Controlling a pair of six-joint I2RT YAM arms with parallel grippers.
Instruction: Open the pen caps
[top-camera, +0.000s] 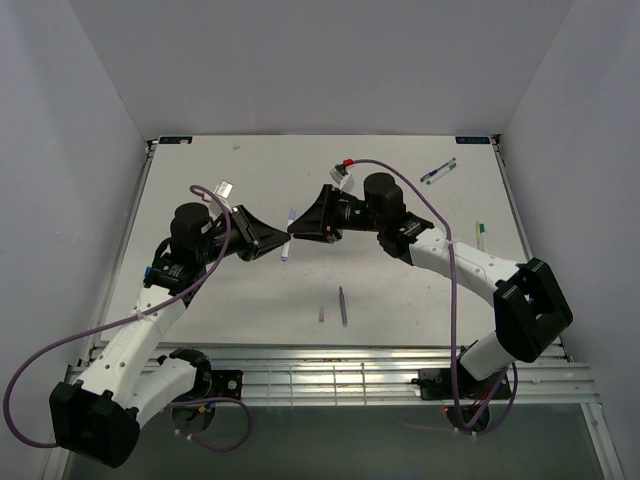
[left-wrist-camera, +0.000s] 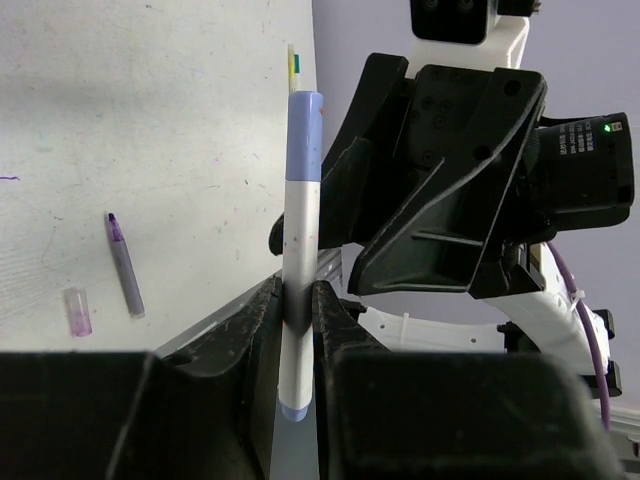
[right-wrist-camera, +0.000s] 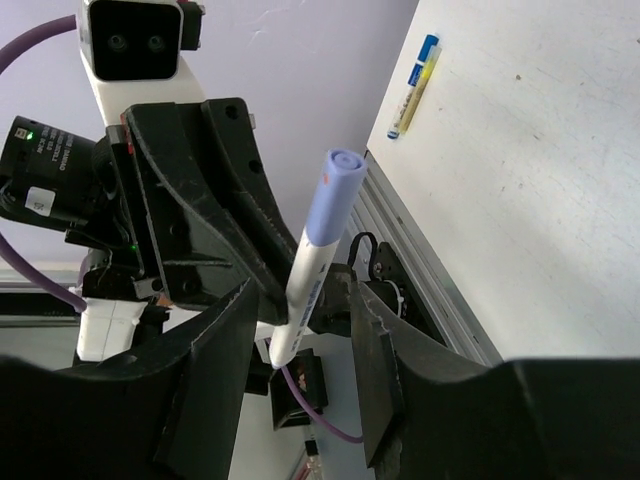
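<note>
Left gripper (left-wrist-camera: 298, 300) was clamped on the pen (left-wrist-camera: 299, 235) mid-barrel, holding it off the table (top-camera: 400, 290). The pen's long axis ran crosswise to the left fingers, upright in the left wrist view. The lilac-blue cap (left-wrist-camera: 305, 135) stuck out one side of the left gripper, a short tail out the other.

Right gripper (right-wrist-camera: 300, 305) sat just beside the left gripper, facing it. Its jaws were apart with the pen passing between them, a gap showing on each side (no contact I could see). The cap lay along the axis past the right fingertips, poking toward the right wrist camera. Couldn't tell whether the fingers lined up on the cap or on the barrel just under it.

The right arm was the one placed for the cap, with the left acting as anchor. Likely next step: close right on the cap and pull straight along the axis, away from the left gripper. A sideways pull could twist the pen in the left grip.

Nearer the bases from the left gripper lay a purple pen (top-camera: 342, 305), uncapped, with its purple cap (top-camera: 321, 315) just beside it. Well right of the left gripper were two pairs of pens, which looked capped
</note>
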